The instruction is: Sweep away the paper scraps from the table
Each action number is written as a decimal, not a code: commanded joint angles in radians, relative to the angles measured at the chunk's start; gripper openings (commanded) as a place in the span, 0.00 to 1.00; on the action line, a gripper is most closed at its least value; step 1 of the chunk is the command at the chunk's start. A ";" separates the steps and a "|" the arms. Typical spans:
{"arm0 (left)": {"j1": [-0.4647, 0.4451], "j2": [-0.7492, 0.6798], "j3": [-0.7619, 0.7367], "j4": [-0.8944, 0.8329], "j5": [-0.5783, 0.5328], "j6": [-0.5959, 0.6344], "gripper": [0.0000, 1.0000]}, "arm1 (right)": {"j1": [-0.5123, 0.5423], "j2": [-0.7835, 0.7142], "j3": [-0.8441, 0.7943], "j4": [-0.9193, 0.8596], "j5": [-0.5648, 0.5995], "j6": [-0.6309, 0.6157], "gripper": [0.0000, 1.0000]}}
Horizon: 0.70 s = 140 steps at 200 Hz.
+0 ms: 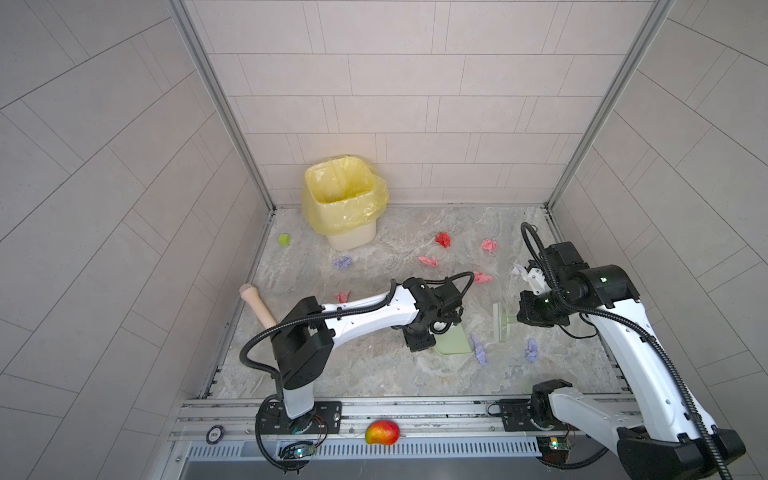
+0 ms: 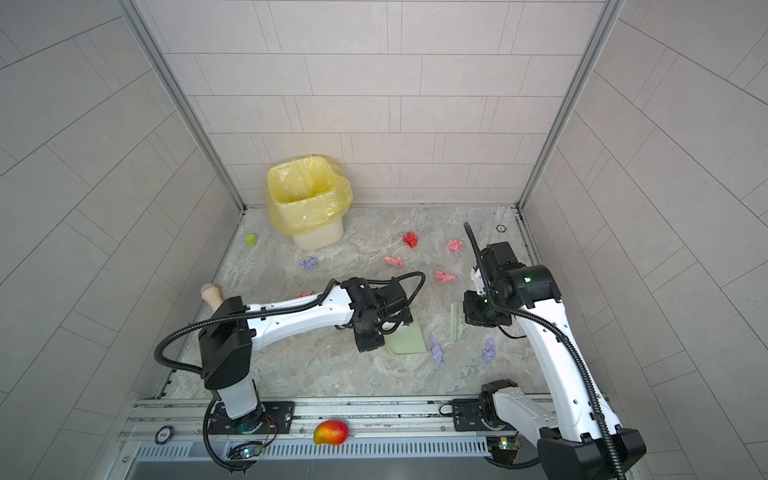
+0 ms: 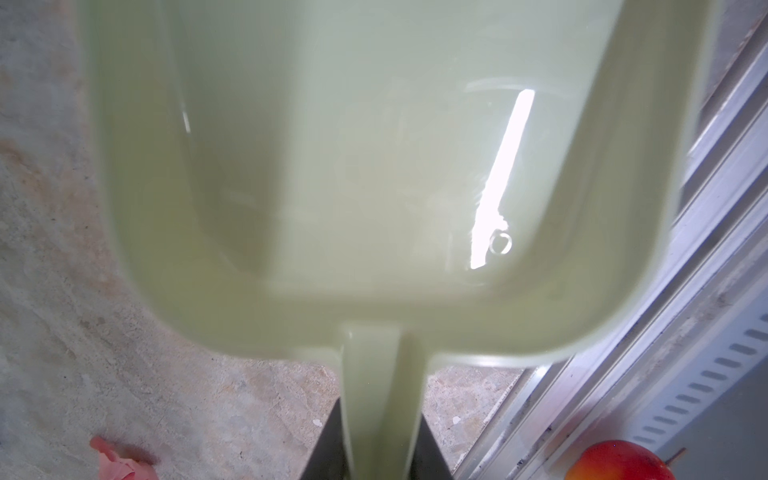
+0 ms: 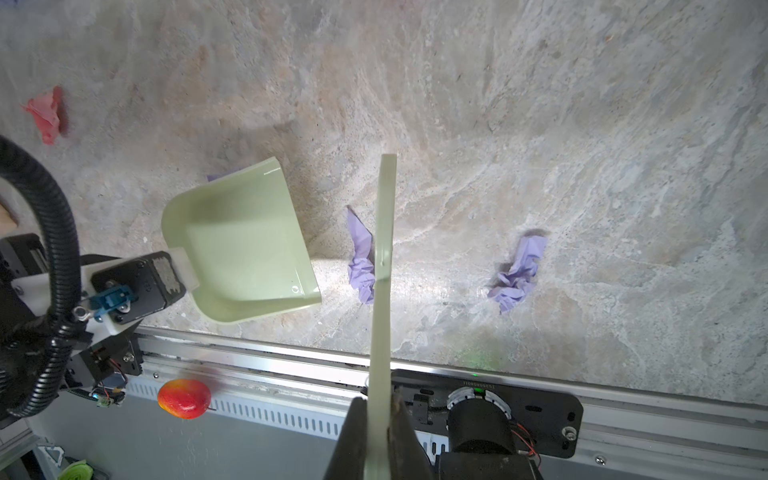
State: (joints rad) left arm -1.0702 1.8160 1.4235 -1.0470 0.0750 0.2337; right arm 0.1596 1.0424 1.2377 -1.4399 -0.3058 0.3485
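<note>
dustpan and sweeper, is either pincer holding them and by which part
Yes, both. The left pincer is shut on the dustpan by its handle. The right pincer grips the green sweeper by its handle end.

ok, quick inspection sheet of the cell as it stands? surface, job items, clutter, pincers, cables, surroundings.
surface: table, marbled; no spills seen.
job's things: paper scraps loose on it, pink, red and lavender; dustpan empty; one lavender scrap lies between it and the sweeping tool; bin with yellow liner at the back.
clutter: green cube, wooden handle, mango on the front rail.
pincers: left pincer shut on the dustpan's handle; right pincer shut on the sweeping tool.
cables: black conduits on both arms; no snag seen.
surroundings: tiled walls; nothing else seen.
</note>
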 commanded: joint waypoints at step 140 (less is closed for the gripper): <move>-0.035 0.137 0.110 -0.070 0.003 0.040 0.00 | 0.060 -0.010 -0.134 0.024 0.020 0.072 0.00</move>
State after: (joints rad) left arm -1.0958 1.9232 1.4925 -1.0714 0.0677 0.2630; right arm 0.2092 1.0363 1.1042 -1.4246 -0.2821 0.4026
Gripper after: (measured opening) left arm 0.208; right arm 0.118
